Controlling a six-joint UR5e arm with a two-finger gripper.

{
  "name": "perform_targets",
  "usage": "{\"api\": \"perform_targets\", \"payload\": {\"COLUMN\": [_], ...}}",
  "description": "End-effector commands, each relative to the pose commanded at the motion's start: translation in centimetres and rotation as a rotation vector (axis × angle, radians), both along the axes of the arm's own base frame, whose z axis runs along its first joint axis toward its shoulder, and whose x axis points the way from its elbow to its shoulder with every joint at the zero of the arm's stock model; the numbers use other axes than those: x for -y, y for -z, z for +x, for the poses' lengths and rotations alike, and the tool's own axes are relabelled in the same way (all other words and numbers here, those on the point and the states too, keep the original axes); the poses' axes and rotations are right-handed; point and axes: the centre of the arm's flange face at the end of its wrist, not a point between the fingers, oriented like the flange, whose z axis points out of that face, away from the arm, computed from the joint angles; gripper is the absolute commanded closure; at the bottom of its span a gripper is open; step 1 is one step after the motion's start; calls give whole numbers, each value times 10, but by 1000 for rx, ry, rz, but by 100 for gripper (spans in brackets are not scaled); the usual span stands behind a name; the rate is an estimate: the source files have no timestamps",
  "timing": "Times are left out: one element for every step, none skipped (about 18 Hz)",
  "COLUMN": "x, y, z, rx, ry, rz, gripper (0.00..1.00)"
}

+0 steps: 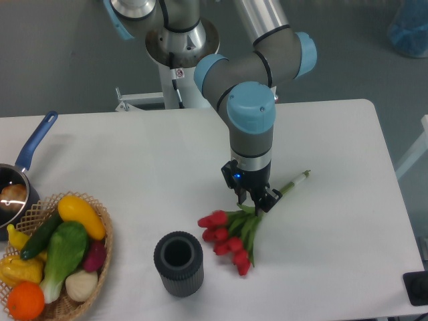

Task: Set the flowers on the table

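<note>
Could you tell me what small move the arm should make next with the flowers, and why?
Probably open the pincer and lift straight up. The flowers already seem to lie flat on the table, beside the dark cylinder, with the pincer at their stems, so letting go would likely finish the placing.

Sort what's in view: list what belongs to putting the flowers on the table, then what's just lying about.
Job:
- bunch of red tulips with green stems
- white rounded tabletop
- two-finger gripper

Lying about:
- dark grey ribbed cylindrical cup
- wicker basket of vegetables
- blue-handled saucepan
</note>
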Motion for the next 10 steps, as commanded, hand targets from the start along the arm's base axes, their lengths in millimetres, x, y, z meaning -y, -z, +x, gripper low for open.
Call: {"api": "perform_targets", "payload": {"x": [0,0,1,1,1,1,1,1,1,1], "y": [0,-2,-2,-4,-6,-8,-8,-9,-10,-10], "z": [-1,-1,-2,-2,-2,-3,-3,-3,-4,-4], "rx": [-7,-12,-11,-14,-15,-18,-18,-20,-25,-27], "ry": [-5,-5,-4,-4,-2,-3,-1,-3,-3,-4], "rz": [3,7,11,15,19,25,25,27,30,33], "gripper": [0,0,0,0,0,0,0,0,0,0]}}
